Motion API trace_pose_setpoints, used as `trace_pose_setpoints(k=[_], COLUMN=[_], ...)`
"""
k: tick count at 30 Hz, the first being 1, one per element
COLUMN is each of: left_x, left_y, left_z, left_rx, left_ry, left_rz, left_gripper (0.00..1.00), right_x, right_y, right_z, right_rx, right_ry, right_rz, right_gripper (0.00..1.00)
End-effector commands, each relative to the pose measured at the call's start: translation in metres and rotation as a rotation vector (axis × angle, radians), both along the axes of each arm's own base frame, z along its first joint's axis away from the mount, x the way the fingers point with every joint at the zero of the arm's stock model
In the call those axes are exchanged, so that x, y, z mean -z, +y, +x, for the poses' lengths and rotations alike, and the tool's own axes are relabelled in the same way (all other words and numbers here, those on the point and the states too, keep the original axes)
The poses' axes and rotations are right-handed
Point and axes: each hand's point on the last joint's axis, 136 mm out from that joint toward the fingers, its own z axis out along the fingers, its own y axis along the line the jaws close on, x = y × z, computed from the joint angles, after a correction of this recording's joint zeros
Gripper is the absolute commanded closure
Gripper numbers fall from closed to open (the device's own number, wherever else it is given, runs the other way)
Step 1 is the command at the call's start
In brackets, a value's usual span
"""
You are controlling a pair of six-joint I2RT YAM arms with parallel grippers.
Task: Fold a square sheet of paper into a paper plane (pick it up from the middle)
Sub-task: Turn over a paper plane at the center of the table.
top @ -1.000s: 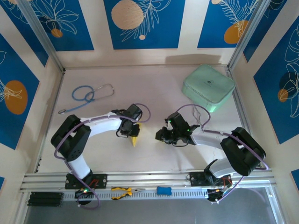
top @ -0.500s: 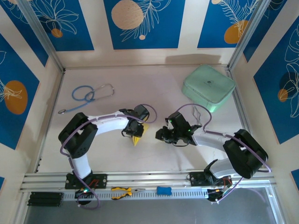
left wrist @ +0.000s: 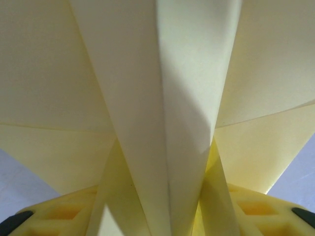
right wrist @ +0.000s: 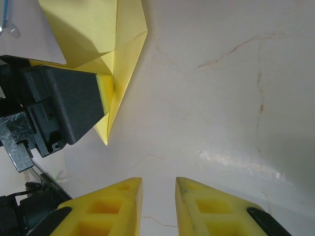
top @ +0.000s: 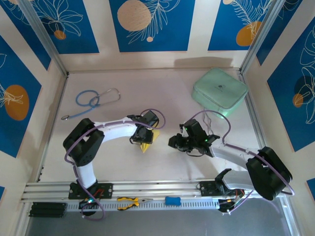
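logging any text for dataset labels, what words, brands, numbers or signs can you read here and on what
No text here can be read.
mint-green case: a small dark mark on its lid, too small to read.
paper plane: plain, no writing.
wall panels: leaf and circle patterns, no words.

From above, the left pincer [top: 143,136] is covering most of the paper plane [top: 144,147], with just a tip and one corner poking out. Close up on the left wrist, the plane is running off every edge, soft and blurred. The right pincer [right wrist: 158,201] is getting cropped by its own view's bottom edge.
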Motion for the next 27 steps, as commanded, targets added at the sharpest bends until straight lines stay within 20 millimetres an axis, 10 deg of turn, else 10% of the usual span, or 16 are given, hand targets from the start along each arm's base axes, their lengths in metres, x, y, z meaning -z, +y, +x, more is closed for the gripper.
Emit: trace_pose_setpoints(k=[1, 21, 27], left_x=[0.024, -0.068, -0.110], left_y=[0.014, 0.002, 0.011], left_z=[-0.017, 0.006, 0.008], left_rx=[-0.048, -0.160, -0.125], left_ry=[0.066, -0.117, -0.246], left_rz=[0.096, -0.030, -0.098], left_gripper=[0.49, 0.36, 0.33], right_x=[0.001, -0.020, -0.044], right_y=[-0.004, -0.020, -0.062], right_z=[-0.006, -0.006, 0.015], right_rx=[-0.021, 0.008, 0.102], right_ry=[0.002, -0.048, -0.137], right_rz=[-0.004, -0.011, -0.170], right_gripper=[0.74, 0.72, 0.70])
